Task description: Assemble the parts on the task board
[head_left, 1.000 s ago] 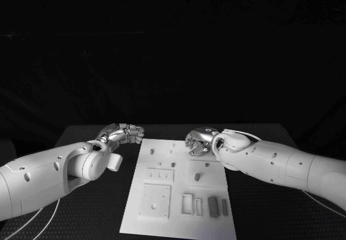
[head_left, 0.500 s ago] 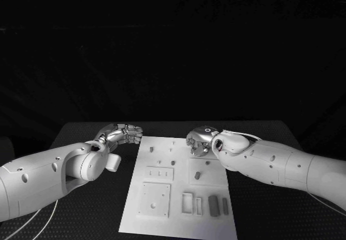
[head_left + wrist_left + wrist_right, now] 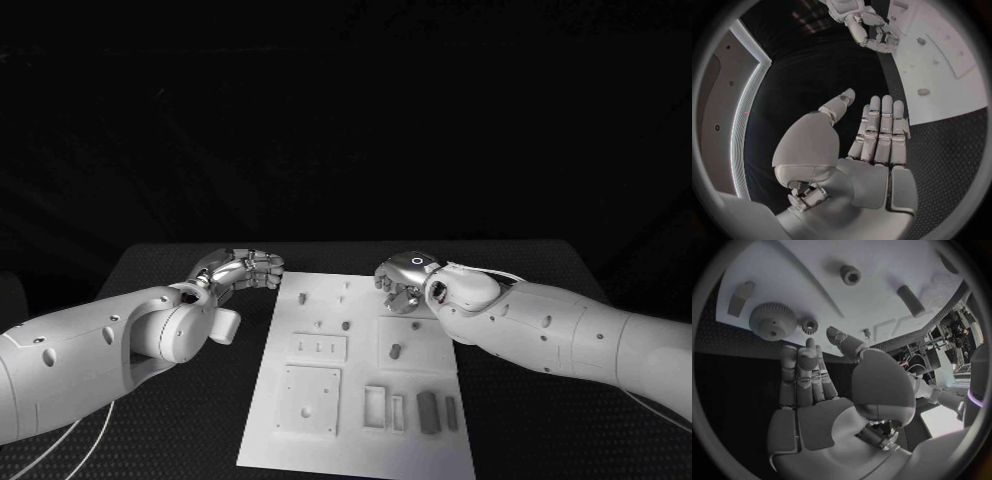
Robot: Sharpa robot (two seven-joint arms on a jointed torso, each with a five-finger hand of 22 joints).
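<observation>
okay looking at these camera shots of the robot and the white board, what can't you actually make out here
- Head view: the right hand covers the far right part of the task board, hiding the large gear and small gear near it.
- Head view: the left hand is seen from its thumb side, so its palm is hidden.
- Head view: the board's small holes and slots are too small to tell apart.

Left hand (image 3: 873, 135), right hand (image 3: 811, 385) empty, outstretched

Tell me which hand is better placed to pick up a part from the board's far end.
Right, probably. The right hand is down at the task board's far end, empty, near the large gear and small gear. The left hand sits off the board, over the table.
</observation>
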